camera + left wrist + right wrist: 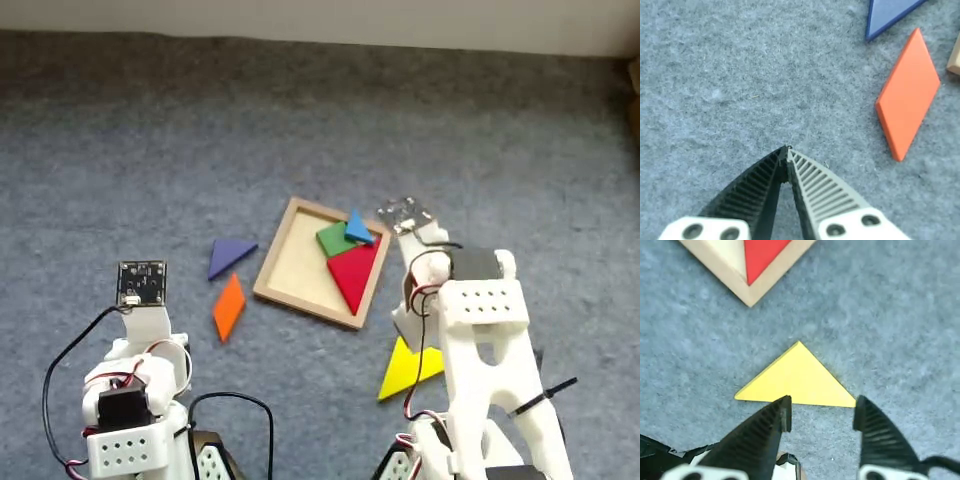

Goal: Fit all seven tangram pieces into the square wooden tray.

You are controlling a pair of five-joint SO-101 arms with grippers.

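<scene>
1. The right gripper [822,412] had its fingers partly open. It held nothing and hung just above the carpet, right at the long edge of the yellow triangle [797,380].
2. That yellow triangle lay flat on the grey-blue carpet [150,150], outside the wooden tray [272,250] and near the tray corner closest to the arms. Its point faced that corner.
3. The left gripper [787,152] was pressed together, tips meeting, nothing pinched between them. It sat low over bare carpet, well off the tray's left side.
4. The orange parallelogram [907,97] was the closest thing to that gripper. It lay flat on the carpet just beside the tray's left edge, not touching it as far as I could tell.
5. The dark blue triangle [230,255] lay a bit beyond the orange piece, also outside the tray on the left, close to the rim.
6. Inside the tray, the red triangle [355,272] filled the right side, with its tip pointing into the corner nearest the arms.
7. The green piece [335,238] sat against the red one, toward the tray's far side.
8. The small blue triangle [357,228] looked like it was resting partly on top of the green piece, near the tray's far-right rim.
</scene>
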